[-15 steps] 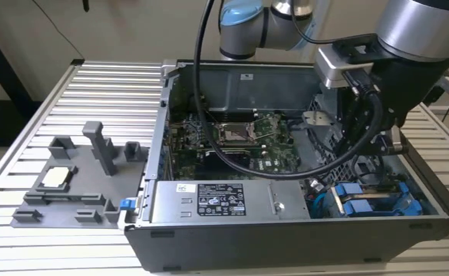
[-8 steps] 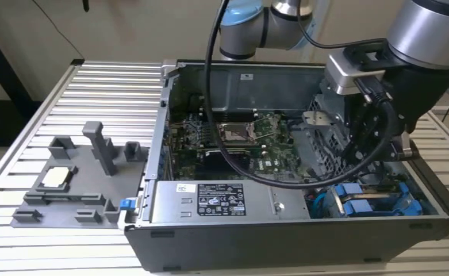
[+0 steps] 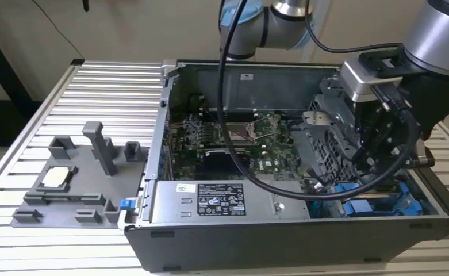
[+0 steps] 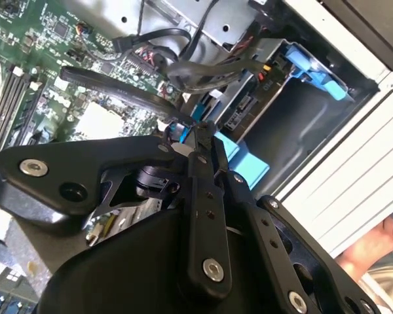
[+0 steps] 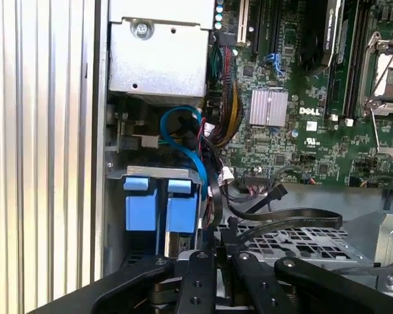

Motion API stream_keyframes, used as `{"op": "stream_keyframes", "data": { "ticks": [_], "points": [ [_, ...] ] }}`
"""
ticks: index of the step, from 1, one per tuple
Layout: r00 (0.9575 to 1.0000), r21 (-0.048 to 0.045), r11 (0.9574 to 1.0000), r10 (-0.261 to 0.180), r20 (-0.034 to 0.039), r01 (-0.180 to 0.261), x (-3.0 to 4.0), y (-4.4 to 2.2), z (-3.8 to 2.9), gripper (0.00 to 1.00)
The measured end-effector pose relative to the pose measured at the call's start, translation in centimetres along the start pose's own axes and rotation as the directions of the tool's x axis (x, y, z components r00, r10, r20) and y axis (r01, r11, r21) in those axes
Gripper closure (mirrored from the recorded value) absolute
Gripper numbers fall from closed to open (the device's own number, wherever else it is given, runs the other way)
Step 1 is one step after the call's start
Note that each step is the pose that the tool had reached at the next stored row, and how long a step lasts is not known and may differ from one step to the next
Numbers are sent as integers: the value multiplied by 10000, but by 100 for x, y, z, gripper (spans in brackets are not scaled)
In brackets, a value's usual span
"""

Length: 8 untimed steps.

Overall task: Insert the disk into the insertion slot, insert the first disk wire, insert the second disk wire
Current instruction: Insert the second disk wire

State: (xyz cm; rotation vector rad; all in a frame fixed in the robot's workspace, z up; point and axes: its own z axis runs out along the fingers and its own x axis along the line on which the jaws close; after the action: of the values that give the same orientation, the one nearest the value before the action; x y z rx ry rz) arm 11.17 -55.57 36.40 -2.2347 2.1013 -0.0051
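Observation:
The disk sits in the insertion slot (image 4: 301,124), and its blue carrier (image 4: 247,162) (image 5: 182,212) (image 3: 373,204) shows at the case's corner on the exterior view's right. My gripper (image 4: 198,129) (image 5: 217,239) reaches down into the case just beside that carrier. Its black fingers (image 4: 195,176) are closed together on the plug end of a black flat disk wire (image 5: 187,147) (image 4: 177,132). Black flat wires (image 5: 281,219) (image 4: 118,88) loop loose close by. The arm hides the fingertips in the exterior view.
The silver labelled power-supply box (image 3: 217,201) lies along the case's front wall. The motherboard (image 5: 295,124) and a perforated grey cage (image 5: 295,239) flank the gripper. A grey fixture (image 3: 71,184) stands on the slatted table. A person's hand (image 4: 373,245) rests outside the case.

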Motion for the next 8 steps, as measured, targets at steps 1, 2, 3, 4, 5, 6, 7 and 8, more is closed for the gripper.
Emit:
{"op": "stream_keyframes", "data": {
  "ticks": [1, 2, 3, 4, 5, 6, 7, 8],
  "points": [
    [10000, 0, 10000, -1, -9, 1, 19, -5, 1, 84],
    [10000, -1, 10000, -1, -13, 1, 40, -9, 2, 84],
    [10000, -1, 10000, -1, -16, 1, 60, -11, 4, 84],
    [10000, -1, 10000, 0, -16, 0, 79, -15, 7, 84],
    [10000, -1, 10000, -1, -16, 1, 97, -22, 11, 84],
    [10000, -1, 10000, -1, -16, 1, 108, -29, 16, 84],
    [10000, 0, 10000, 0, -15, 0, 113, -38, 20, 84],
    [10000, 3, 10000, -1, -15, 1, 113, -46, 23, 84]
  ]
}}
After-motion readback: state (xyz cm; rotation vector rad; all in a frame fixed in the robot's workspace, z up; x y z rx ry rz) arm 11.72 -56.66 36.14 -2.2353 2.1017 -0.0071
